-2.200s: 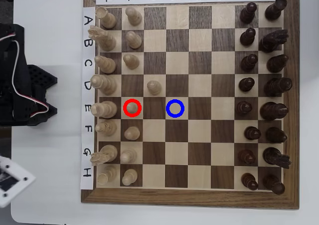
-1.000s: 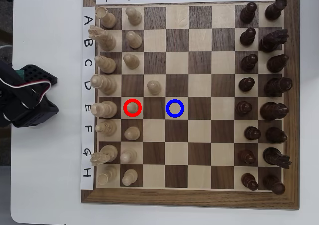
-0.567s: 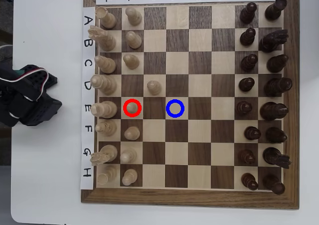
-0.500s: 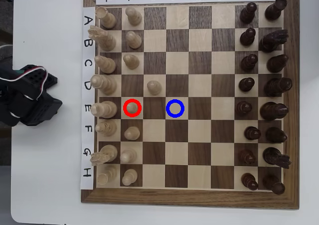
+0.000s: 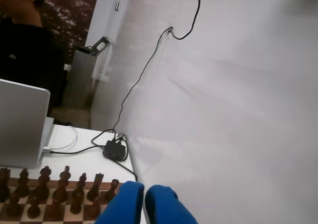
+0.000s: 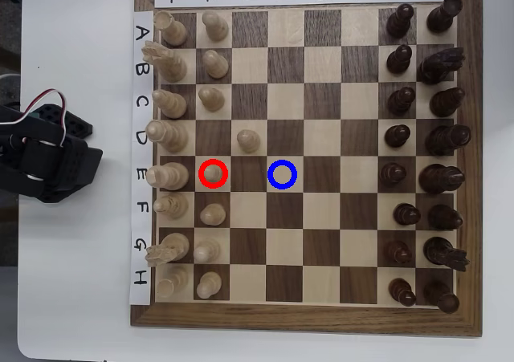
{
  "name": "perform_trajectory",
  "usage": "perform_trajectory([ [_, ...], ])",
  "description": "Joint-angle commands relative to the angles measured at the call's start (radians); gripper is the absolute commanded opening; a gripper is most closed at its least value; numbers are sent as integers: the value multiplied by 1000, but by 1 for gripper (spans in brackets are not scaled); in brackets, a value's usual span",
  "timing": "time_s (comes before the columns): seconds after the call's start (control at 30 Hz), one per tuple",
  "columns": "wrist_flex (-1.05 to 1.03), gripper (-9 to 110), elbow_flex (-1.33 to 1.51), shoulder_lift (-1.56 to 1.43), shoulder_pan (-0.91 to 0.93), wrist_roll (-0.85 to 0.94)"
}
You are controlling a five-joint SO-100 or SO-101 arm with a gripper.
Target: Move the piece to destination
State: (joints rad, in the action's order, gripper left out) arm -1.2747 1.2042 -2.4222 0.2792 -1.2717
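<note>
**Pawn waits in red ring as arm sits off the board**

Overhead, the piece stands inside the red ring, with the blue-ringed destination two squares toward 3 o'clock, bare. The black arm sits at 9 o'clock, clear of the chessboard. Only the wrist view shows the gripper: blue fingers nearly together, holding nothing, dark pieces at 8 o'clock, a laptop beyond.

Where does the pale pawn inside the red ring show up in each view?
Overhead view: the pawn stands inside the red ring, second column, row E, left of the blue ring.
Wrist view: not in it; only the board's far end shows.
Shared landmark: the dark pieces.
</note>
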Motion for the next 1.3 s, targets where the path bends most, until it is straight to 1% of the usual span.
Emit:
perform_trajectory([
  [0.0,-31,0,14,147,-110,-49],
  [0.27,-127,0,43,233,-133,-115],
  [0.5,-239,0,64,311,-106,-242],
  [0.8,-413,0,58,383,-132,-431],
  [0.97,-436,0,60,402,-152,-492],
  [1.27,-448,0,117,416,-155,-523],
])
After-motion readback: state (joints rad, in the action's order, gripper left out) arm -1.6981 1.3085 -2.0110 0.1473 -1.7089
